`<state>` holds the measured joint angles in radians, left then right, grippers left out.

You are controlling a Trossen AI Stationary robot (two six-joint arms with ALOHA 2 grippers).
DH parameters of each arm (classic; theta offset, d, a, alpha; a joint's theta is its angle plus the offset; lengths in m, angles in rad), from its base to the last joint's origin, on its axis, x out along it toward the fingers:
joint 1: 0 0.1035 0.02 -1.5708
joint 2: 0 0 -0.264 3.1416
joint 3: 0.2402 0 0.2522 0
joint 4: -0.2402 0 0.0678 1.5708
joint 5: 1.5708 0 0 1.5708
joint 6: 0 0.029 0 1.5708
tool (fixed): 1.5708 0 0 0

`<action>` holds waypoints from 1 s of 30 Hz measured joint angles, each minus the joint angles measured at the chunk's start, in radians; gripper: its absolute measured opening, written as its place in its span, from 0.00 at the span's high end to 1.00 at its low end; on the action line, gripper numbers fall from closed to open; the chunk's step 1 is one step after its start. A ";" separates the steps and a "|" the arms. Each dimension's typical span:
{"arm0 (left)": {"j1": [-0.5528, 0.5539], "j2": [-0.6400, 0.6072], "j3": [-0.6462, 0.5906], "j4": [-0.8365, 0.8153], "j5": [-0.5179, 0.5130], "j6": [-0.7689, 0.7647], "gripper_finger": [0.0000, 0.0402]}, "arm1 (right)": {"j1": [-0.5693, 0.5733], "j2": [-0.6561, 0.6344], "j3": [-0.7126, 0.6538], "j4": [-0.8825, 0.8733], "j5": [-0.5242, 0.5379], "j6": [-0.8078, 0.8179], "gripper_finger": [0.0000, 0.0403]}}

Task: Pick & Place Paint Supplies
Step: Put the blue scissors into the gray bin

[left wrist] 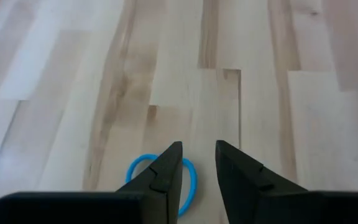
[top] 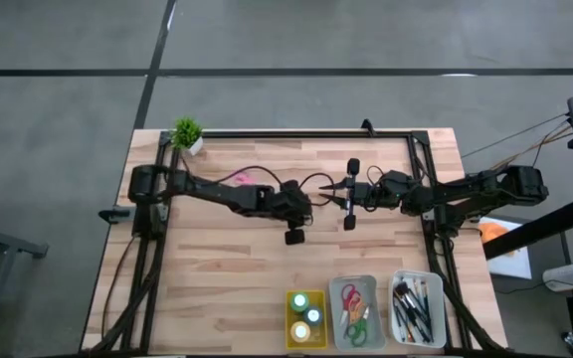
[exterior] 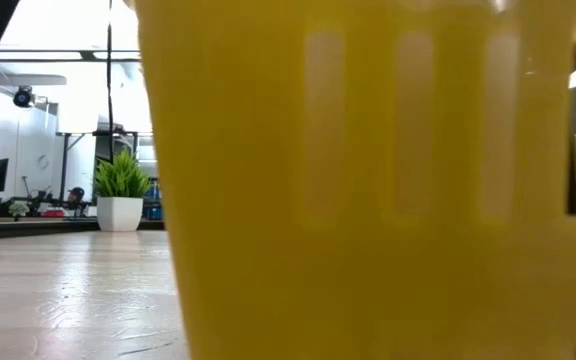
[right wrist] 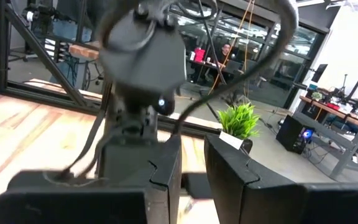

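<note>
Pale wood table [top: 227, 268], glass-walled workshop beyond

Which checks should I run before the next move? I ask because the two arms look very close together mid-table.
1. Left tool empty: ok, jaws apart, only wood and part of the blue loop showing between them.
2. Blue loop lined up: not ok, it lies behind one finger, only partly showing between the jaws.
3. Arm clearance: not ok, right tool nearly meets the left arm.
4. Right tool's grip: ok, jaws empty.
5. Grey tray reachable: ok, nothing covers it.
</note>
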<state>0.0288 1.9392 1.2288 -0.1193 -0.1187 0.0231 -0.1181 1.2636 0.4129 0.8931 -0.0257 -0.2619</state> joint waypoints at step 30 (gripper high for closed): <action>-0.002 -1.217 -0.805 0.152 0.000 0.023 0.75 | 0.000 0.000 0.000 -0.029 0.000 0.000 0.84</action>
<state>0.0269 0.7219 0.4237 0.0330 -0.1187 0.0457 -0.1181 1.2636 0.4133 0.8637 -0.0257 -0.2623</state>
